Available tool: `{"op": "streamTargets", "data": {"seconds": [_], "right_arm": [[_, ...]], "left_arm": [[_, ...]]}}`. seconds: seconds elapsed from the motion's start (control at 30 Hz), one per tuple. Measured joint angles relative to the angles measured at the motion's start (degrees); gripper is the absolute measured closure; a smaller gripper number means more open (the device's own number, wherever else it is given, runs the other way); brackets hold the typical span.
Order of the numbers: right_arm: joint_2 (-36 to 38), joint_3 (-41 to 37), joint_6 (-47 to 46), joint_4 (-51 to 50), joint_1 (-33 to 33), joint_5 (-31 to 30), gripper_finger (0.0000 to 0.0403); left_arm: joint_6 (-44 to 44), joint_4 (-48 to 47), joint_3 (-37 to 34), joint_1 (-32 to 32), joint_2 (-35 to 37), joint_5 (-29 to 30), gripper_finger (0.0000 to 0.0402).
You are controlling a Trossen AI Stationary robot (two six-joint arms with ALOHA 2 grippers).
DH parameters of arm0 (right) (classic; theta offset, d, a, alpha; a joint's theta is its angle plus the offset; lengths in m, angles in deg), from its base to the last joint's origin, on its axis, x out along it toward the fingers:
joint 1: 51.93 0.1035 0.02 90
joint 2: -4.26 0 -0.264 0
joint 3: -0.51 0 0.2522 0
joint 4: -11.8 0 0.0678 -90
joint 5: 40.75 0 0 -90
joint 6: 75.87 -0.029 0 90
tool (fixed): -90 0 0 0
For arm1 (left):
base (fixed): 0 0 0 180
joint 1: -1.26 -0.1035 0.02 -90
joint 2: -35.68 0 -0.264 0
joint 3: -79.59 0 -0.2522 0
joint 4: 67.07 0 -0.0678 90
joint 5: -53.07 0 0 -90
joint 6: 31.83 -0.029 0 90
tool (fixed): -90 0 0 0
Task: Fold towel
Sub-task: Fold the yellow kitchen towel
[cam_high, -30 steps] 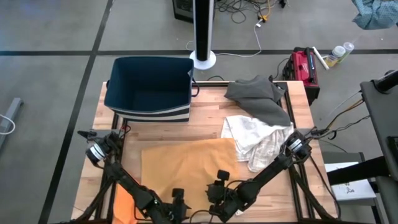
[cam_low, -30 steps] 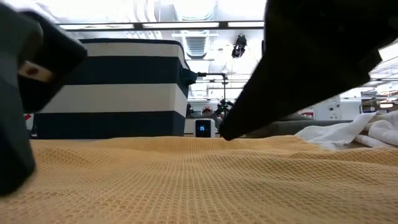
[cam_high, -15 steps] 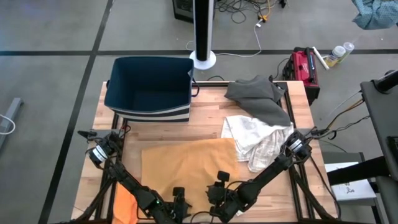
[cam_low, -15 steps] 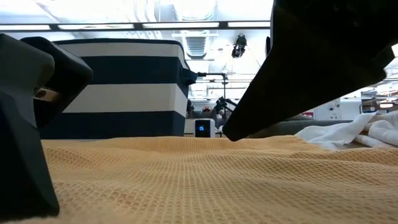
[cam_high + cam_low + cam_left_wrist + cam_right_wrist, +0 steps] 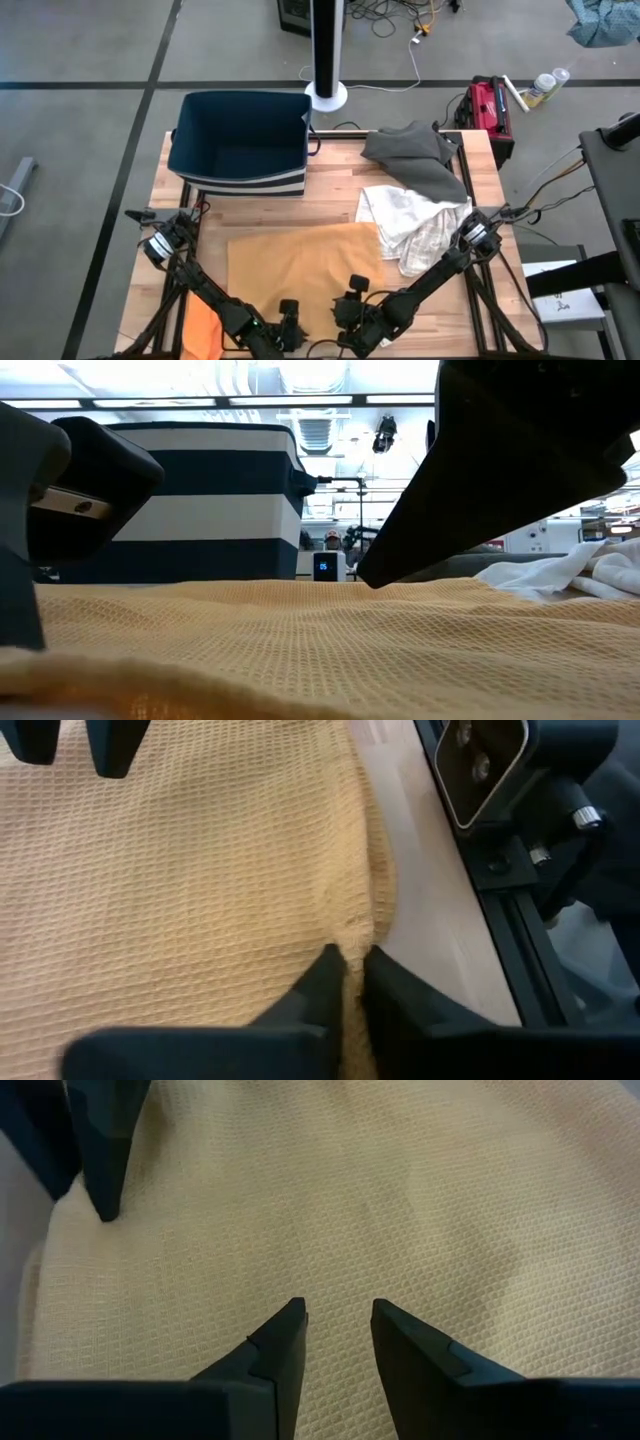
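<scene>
A mustard waffle-weave towel (image 5: 300, 270) lies spread flat on the wooden table (image 5: 330, 195), its near edge close to the table's front rail. My left gripper (image 5: 350, 958) is at that near edge, shut on a small ridge of the cloth. My right gripper (image 5: 337, 1312) stands just to its right over the towel, near the same edge, with its fingers a little apart and flat cloth showing between them. I cannot tell whether the right fingertips touch the towel. From above, the left gripper (image 5: 288, 322) and the right gripper (image 5: 352, 302) are side by side. My left gripper pinches a raised pucker of the towel (image 5: 352, 935) between its two fingers, right at the towel's near edge. The fingers slant down from the near side. The rest of the towel lies flat on the table; how many layers are in the pinch does not show.
A dark blue and white striped bin (image 5: 240, 140) stands at the far left. A grey cloth (image 5: 415, 155) and a white cloth (image 5: 410, 225) lie crumpled at the far right, the white one touching the towel's right corner. An orange cloth (image 5: 200, 330) lies at the near left.
My left gripper has shut and taken hold of the towel's near edge without moving off. The cloth there has bunched into a low ridge, while the rest of the towel has stayed flat.
</scene>
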Motion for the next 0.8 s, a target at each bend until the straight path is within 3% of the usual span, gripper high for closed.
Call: {"op": "streamTargets", "data": {"seconds": [0.1,0.53,0.8], "right_arm": [[0.0,0.0,0.0,-0.02,0.0,0.29,0.0298],[0.0,0.0,-0.43,0.0,0.0,1.51,0.03],[0.0,0.0,-0.63,0.0,0.0,1.51,0.0294]], "left_arm": [[-0.15,-0.42,-0.02,0.0,0.47,-0.38,0.0389],[-0.33,-1.43,-0.02,0.0,1.71,-1.65,0.0292],[-0.21,-1.43,-0.02,-0.13,1.93,0.31,0.0287]]}}
